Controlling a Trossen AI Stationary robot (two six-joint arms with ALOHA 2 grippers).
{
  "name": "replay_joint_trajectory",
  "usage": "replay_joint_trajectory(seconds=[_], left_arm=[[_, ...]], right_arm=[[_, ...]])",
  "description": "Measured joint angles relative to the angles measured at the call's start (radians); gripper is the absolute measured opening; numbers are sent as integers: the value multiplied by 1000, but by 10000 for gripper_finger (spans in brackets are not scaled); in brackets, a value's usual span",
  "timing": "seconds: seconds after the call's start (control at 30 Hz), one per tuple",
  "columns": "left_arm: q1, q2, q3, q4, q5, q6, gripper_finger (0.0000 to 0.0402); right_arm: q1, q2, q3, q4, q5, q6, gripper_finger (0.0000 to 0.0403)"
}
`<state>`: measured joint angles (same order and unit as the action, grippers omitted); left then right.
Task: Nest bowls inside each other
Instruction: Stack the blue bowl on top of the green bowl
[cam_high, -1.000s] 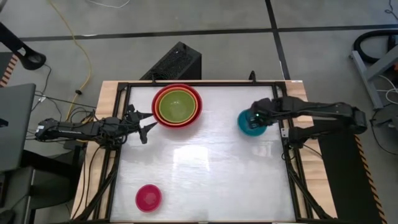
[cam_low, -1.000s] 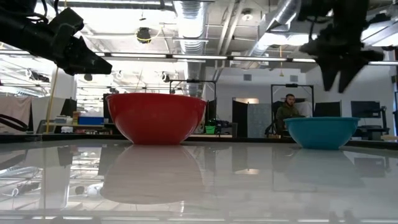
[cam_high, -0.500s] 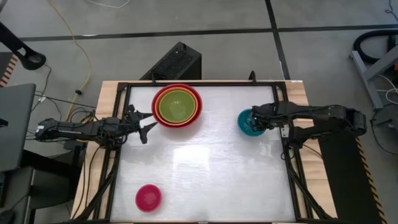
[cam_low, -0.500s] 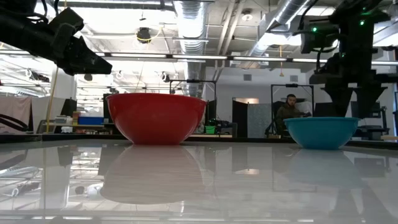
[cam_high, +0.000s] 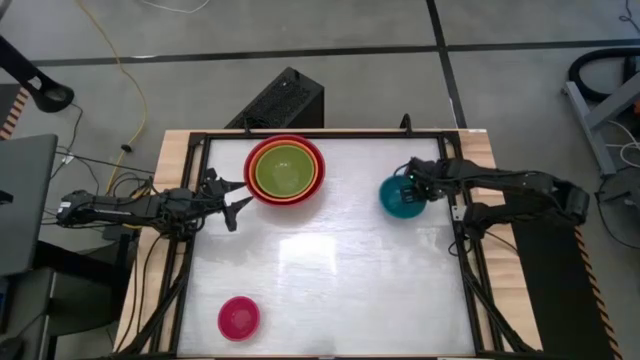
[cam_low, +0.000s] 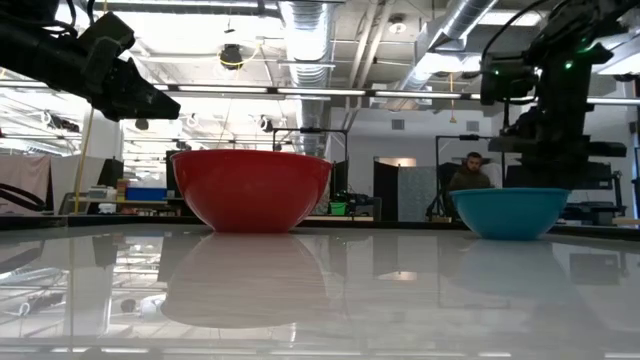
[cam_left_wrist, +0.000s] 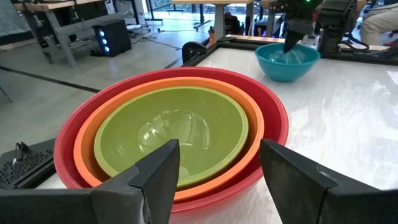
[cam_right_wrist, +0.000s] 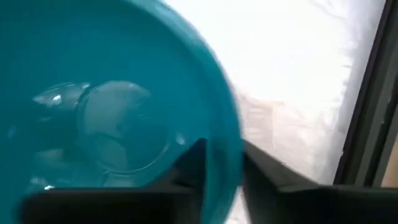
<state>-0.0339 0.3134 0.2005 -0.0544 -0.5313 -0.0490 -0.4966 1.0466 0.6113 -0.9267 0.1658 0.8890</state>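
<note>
The red bowl (cam_high: 254, 160) stands at the far middle of the table with the orange bowl (cam_left_wrist: 84, 143) and the lime green bowl (cam_high: 285, 170) nested inside it. The teal bowl (cam_high: 397, 203) rests on its base at the far right. The magenta pink bowl (cam_high: 239, 317) sits near the front left. My right gripper (cam_high: 416, 187) points steeply down at the teal bowl's rim and is shut on it. My left gripper (cam_high: 238, 203) hangs open just left of the red stack, holding nothing. My right gripper has the teal bowl's rim (cam_right_wrist: 225, 155) on its far right side. One finger (cam_right_wrist: 189, 165) is inside the bowl and the other finger (cam_right_wrist: 273, 177) is outside. The fingers come from above, pointing steeply down. The bowl stands upright with its base on the table (cam_low: 510, 236).
A black frame (cam_high: 470, 260) runs along the table's right edge close to the teal bowl, and another frame rail (cam_high: 185, 260) lines the left edge. A wide stretch of white tabletop (cam_high: 330, 270) lies between the bowls. A person (cam_low: 467, 175) sits in the room beyond.
My right gripper has come down from above the teal bowl, and its fingers now stand astride the rim. The teal bowl has slid a little toward the table's left, staying on the table.
</note>
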Motion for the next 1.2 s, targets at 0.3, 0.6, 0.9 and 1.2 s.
replay_joint_trajectory(seconds=[0.3, 0.6, 0.9, 1.2], left_arm=[[0, 0, 0, 0, 1, -1, 213], [0, 0, 0, 0, 0, -4, 213], [0, 0, 0, 0, 0, -4, 213], [0, 0, 0, 0, 3, -15, 213]], right_arm=[[-37, -1, 173, -12, 10, -84, 22], [95, 65, 476, 276, 19, -173, 18], [244, 455, 757, 517, 14, -321, 18], [177, 864, 1169, 451, -106, -387, 18]])
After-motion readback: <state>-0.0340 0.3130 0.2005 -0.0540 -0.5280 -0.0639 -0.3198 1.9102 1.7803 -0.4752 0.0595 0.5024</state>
